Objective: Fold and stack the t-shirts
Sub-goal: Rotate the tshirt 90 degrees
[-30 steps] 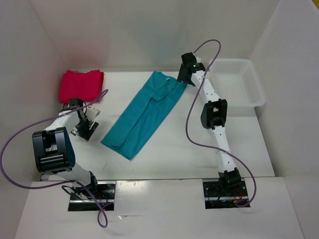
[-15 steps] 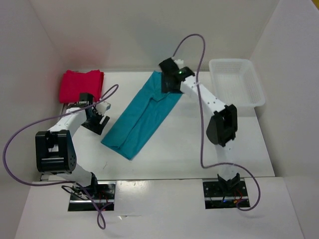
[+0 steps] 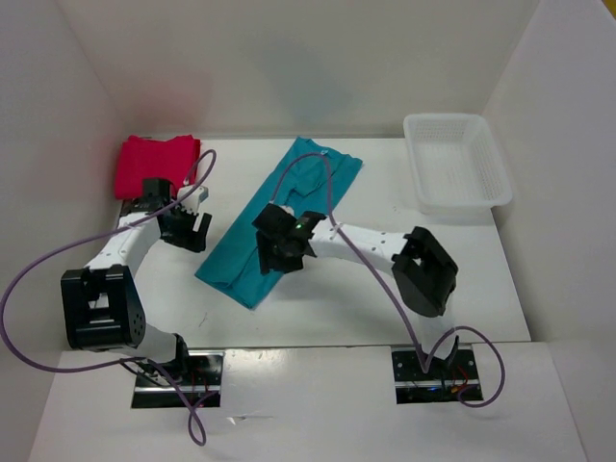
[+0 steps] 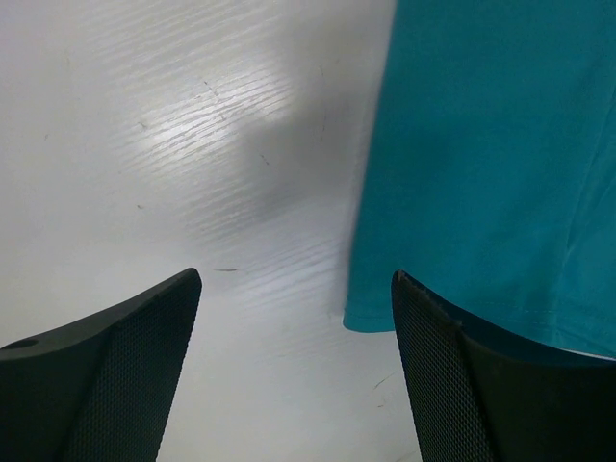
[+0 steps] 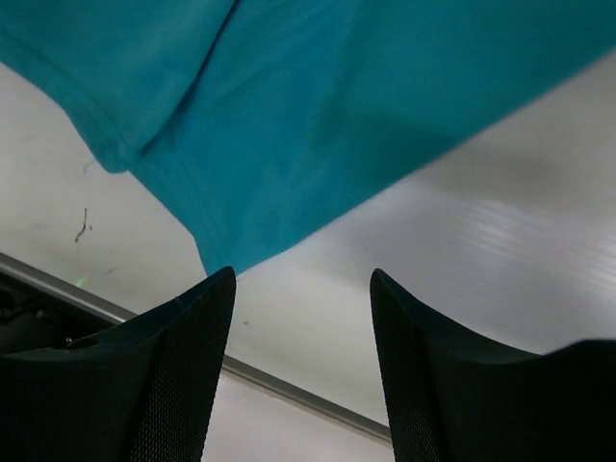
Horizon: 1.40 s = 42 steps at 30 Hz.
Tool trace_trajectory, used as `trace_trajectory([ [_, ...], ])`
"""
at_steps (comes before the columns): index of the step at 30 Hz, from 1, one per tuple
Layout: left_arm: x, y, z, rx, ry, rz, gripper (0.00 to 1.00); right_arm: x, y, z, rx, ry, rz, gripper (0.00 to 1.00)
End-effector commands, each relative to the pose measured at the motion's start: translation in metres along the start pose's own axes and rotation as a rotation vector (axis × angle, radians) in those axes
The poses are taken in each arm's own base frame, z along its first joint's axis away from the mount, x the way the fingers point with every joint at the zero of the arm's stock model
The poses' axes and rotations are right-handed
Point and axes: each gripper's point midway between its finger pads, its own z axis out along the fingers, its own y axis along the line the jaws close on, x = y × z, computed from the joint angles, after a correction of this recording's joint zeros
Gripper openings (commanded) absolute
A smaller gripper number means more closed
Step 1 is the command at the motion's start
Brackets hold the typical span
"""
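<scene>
The right arm stretches left across the bench (image 3: 385, 289), its tool (image 3: 279, 248) spread wide and empty above the near half of the teal t-shirt (image 3: 241, 252), which lies in a diagonal strip mid-bench. The left arm's tool (image 3: 188, 229) is also spread and empty, left of the teal t-shirt and near the folded red t-shirt (image 3: 154, 164) at far left.

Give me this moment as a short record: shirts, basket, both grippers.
teal shirt: folded lengthwise, lying diagonally mid-table
red pile: folded, far left corner
basket: far right
left gripper: open, empty, beside teal shirt's left edge
right gripper: open, empty, above teal shirt's near end
</scene>
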Motion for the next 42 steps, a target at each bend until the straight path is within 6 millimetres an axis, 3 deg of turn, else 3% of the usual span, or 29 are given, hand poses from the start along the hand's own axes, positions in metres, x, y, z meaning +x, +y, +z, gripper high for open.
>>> trace_trajectory([
  [1, -0.01, -0.013, 0.0, 0.042, -0.052, -0.003, 0.87, 0.02, 0.045, 0.013, -0.126, 0.052, 0.039, 0.63],
  [4, -0.008, -0.016, 0.007, 0.053, -0.036, 0.001, 0.87, 0.038, 0.052, 0.034, -0.09, 0.12, 0.012, 0.63],
  [10, -0.006, -0.015, 0.009, 0.048, -0.024, -0.012, 0.87, 0.066, 0.052, 0.054, -0.059, 0.205, 0.027, 0.72],
  [16, -0.005, -0.017, 0.011, 0.06, -0.019, -0.014, 0.87, 0.075, 0.046, 0.067, -0.028, 0.24, 0.036, 0.72],
  [19, -0.005, -0.017, 0.011, 0.06, -0.019, -0.014, 0.87, 0.081, 0.039, 0.073, -0.015, 0.25, 0.036, 0.61],
  [20, -0.005, -0.017, 0.011, 0.06, -0.019, -0.014, 0.87, 0.079, 0.038, 0.073, -0.019, 0.255, 0.047, 0.49],
  [25, -0.003, -0.017, 0.011, 0.063, -0.011, -0.007, 0.87, 0.072, 0.03, 0.077, -0.026, 0.262, 0.075, 0.08],
  [27, -0.006, -0.016, 0.01, 0.06, -0.02, -0.005, 0.87, 0.062, 0.023, 0.073, -0.03, 0.244, 0.099, 0.0],
  [28, -0.004, -0.016, 0.009, 0.063, -0.012, 0.002, 0.87, 0.068, 0.018, 0.073, -0.027, 0.259, 0.1, 0.0],
  [30, -0.005, -0.019, 0.01, 0.067, -0.012, 0.023, 0.87, 0.056, 0.01, 0.062, -0.048, 0.235, 0.13, 0.0],
  [31, -0.008, -0.02, 0.008, 0.08, -0.017, 0.036, 0.87, 0.066, -0.007, 0.061, -0.016, 0.256, 0.141, 0.0],
  [32, -0.009, -0.023, 0.008, 0.086, -0.018, 0.073, 0.87, 0.067, -0.011, 0.056, -0.024, 0.258, 0.15, 0.0],
  [33, -0.011, -0.025, 0.007, 0.091, -0.018, 0.095, 0.87, 0.057, -0.015, 0.042, -0.048, 0.226, 0.166, 0.0],
  [34, -0.013, -0.032, 0.009, 0.094, -0.012, 0.138, 0.87, 0.072, -0.034, 0.04, -0.012, 0.253, 0.177, 0.0],
  [36, -0.026, -0.029, 0.005, 0.044, -0.014, 0.23, 0.87, 0.084, -0.061, 0.023, 0.017, 0.263, 0.205, 0.0],
  [37, -0.033, -0.039, 0.005, 0.041, -0.017, 0.294, 0.87, 0.088, -0.07, 0.019, 0.023, 0.266, 0.204, 0.0],
  [39, -0.047, -0.041, 0.0, -0.002, -0.02, 0.398, 0.87, 0.104, -0.092, 0.003, 0.046, 0.278, 0.222, 0.0],
  [40, -0.057, -0.057, -0.003, 0.005, -0.041, 0.47, 0.87, 0.107, -0.099, -0.002, 0.05, 0.286, 0.238, 0.0],
  [42, -0.066, -0.068, -0.01, -0.012, -0.043, 0.583, 0.88, 0.12, -0.11, -0.017, 0.06, 0.295, 0.239, 0.0],
])
